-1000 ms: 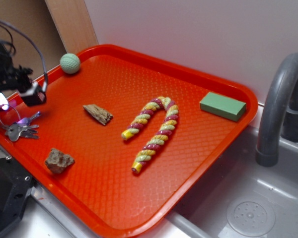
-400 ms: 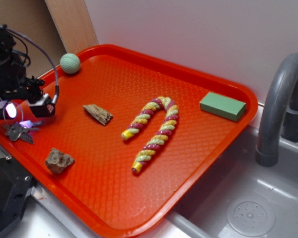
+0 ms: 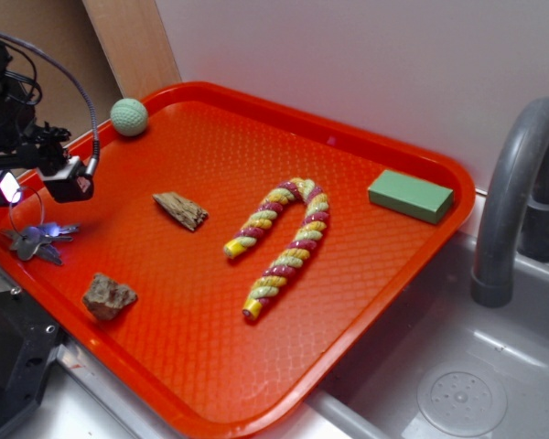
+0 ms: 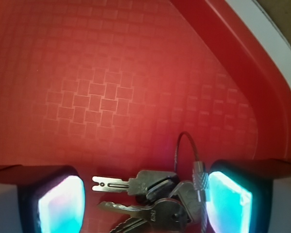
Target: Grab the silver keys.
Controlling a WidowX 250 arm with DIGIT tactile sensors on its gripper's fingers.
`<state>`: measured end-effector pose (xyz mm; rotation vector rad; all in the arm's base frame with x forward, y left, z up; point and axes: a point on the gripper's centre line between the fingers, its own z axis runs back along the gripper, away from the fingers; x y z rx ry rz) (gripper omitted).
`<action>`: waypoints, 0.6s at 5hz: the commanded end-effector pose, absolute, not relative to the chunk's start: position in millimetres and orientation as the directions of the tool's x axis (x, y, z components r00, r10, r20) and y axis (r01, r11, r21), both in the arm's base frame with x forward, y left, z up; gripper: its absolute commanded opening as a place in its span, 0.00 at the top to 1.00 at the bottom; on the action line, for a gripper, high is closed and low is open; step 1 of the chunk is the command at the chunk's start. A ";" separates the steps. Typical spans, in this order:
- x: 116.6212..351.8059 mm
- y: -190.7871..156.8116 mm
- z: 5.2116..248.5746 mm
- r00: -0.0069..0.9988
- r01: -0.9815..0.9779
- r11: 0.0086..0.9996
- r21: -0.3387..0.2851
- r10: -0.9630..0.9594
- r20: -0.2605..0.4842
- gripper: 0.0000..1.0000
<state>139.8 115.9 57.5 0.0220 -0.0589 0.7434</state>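
The silver keys [image 3: 35, 242] lie flat on the orange tray [image 3: 348, 146] near its left edge, a small bunch on a thin wire loop. My gripper [image 3: 38, 190] hangs just above them, open. In the wrist view the keys [image 4: 157, 194] sit between my two glowing fingers [image 4: 63, 206], with the wire loop's threaded clasp [image 4: 200, 177] close to the right one. Nothing is clamped. The gripper [image 4: 143, 206] straddles the bunch; the lower key tips are cut off by the frame's edge.
On the tray are a green ball [image 3: 128, 117], a wood chip [image 3: 180, 210], a brown rock [image 3: 109, 295], a twisted rope toy [image 3: 284, 242] and a green block [image 3: 410, 195]. A grey faucet [image 3: 517, 183] and sink stand right. The tray's raised rim [image 4: 242, 53] runs close by.
The gripper came in over the keys from the upper left, dipped low, and now sits slightly higher. The keys still lie on the tray, barely shifted.
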 end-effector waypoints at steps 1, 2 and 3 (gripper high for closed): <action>143.8 121.2 42.6 0.742 -0.671 0.739 0.066 0.667 0.070 0.00; 142.4 120.8 36.7 0.740 -0.673 0.734 0.090 0.671 0.058 0.22; 147.1 115.7 40.4 0.750 -0.661 0.747 0.074 0.658 0.063 1.00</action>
